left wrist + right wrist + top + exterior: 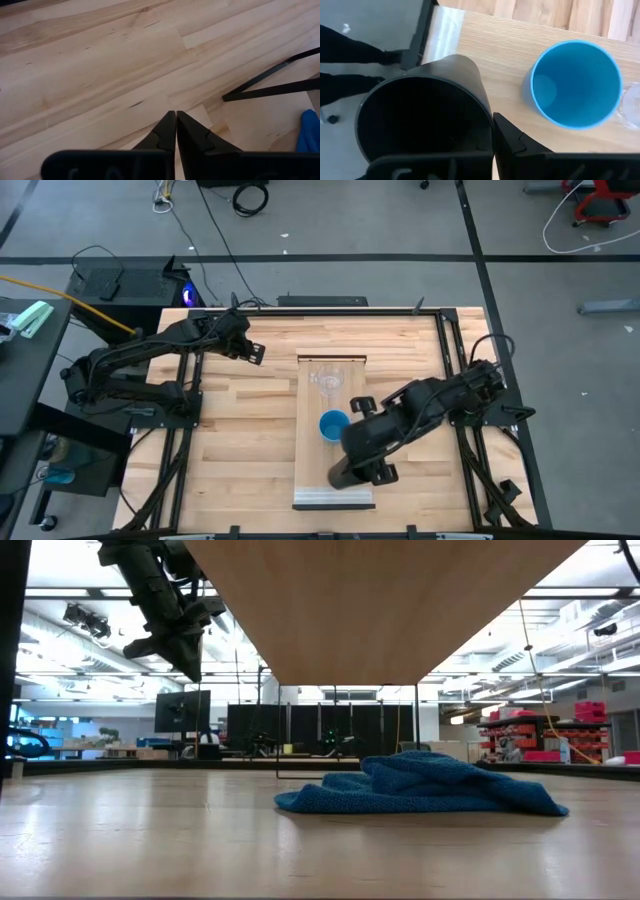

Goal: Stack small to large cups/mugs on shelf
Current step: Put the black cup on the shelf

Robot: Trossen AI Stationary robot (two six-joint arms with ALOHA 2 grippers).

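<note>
The shelf (312, 465) is a long light-wood board with a pale metal strip (333, 500) at its near end. The clear cup (328, 378) stands on its far part and the blue cup (333, 425) stands upright at its middle, mouth up (575, 85). My right gripper (358, 470) is over the near part, shut on the black cup (348, 473), which is beside the blue cup (420, 120). My left gripper (257, 352) waits shut above the table's far left, holding nothing (176, 115). My right gripper (491, 122) holds the black cup by its rim wall (482, 107) on the side facing the blue cup. One finger (517, 142) lies outside the wall; the other is lost in the dark inside. It comes from above. Whether the base rests on the shelf, I cannot tell.
The shelf stands raised on thin dark legs above the butcher-block table (240, 440). A crumpled blue cloth (420, 788) lies on the table under it. Black frame rails (450, 360) run along the table's sides. Bare table lies left and right of the shelf.
</note>
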